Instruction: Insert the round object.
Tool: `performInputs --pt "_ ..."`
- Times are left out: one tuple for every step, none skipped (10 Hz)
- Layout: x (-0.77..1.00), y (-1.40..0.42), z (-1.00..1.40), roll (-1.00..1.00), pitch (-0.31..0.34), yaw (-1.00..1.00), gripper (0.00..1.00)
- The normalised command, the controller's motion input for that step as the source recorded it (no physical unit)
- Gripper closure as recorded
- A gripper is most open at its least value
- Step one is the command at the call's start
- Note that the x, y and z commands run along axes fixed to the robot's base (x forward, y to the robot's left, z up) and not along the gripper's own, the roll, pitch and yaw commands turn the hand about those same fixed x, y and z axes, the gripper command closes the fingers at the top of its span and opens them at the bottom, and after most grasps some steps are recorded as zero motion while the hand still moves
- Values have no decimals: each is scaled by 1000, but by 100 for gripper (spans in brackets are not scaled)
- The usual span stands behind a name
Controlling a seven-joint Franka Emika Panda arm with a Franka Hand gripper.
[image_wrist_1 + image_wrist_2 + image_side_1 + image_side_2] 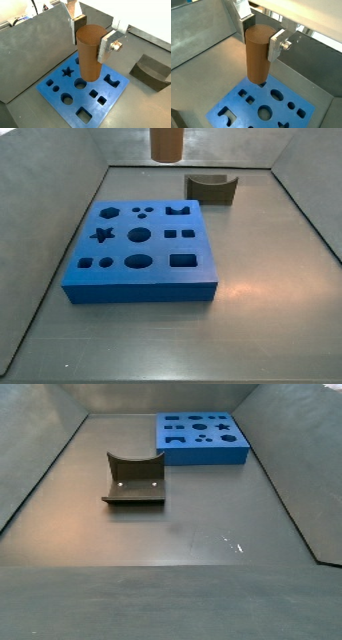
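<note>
My gripper [89, 40] is shut on the round object [90, 55], a plain brown cylindrical peg held upright by its upper end. Two silver fingers press on its sides; both wrist views show the grip [258, 40]. The peg [256, 55] hangs well above the blue block [67, 97], a flat block with several shaped holes. In a side view only the peg's lower end [166, 143] shows, high above the block's far end [140, 248]. The block's round hole [139, 233] is open. The gripper itself is out of frame in both side views.
A dark olive block with a curved notch [210, 188] stands on the floor beyond the blue block, also shown in a side view [134, 481] and a wrist view [152, 72]. Grey sloping walls [54, 198] enclose the floor on all sides.
</note>
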Motion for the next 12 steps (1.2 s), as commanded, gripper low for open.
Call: performInputs --pt "249 0 -1000 103 0 -17 100" --pt "237 0 -934 110 0 0 100" --pt "214 0 -937 189 0 0 100" --pt "143 40 -851 246 0 0 100" --pt "0 60 -746 314 -11 0 100" --pt "-363 97 -714 274 -61 -46 100" --pt "-446 91 -689 243 -67 -34 100" --pt "-406 80 -651 203 -44 -40 100" --pt "-363 40 -566 121 -51 -26 100" --pt "-260 0 -394 0 -53 0 100" --pt "-300 0 -374 0 -67 0 100" --pt "-257 0 -349 0 -50 -3 100"
